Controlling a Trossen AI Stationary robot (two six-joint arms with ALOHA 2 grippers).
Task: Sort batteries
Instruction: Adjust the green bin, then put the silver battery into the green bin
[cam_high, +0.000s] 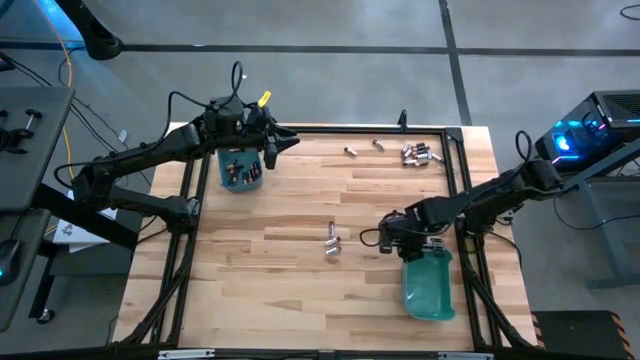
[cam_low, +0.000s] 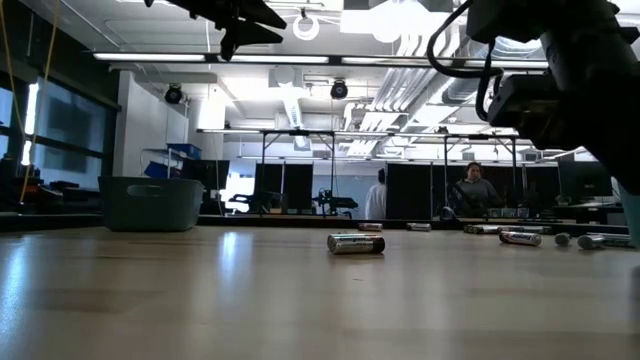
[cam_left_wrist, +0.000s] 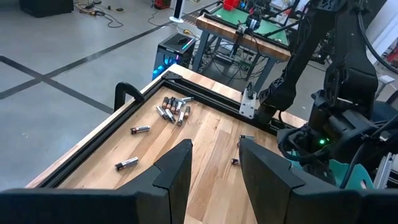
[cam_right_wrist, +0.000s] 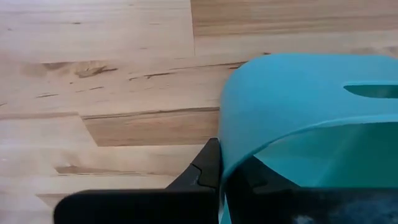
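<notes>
Batteries lie loose on the wooden table: a cluster and two singles near the far edge, and three more at the middle, of which one shows in the low view. A teal bin at the far left holds several batteries. My left gripper hangs open beside and above that bin, with nothing between its fingers. My right gripper is shut on a second teal bin near the table's right edge. My right gripper pinches the teal bin's rim wall, one finger outside the wall and the other inside. The fingers slant steeply down from above. The bin looks tilted; whether its base rests on the table cannot be told.
A black metal frame edges the table. A bare stretch of wood lies between the middle batteries and the near edge. Beyond the table, people show far back in the room.
</notes>
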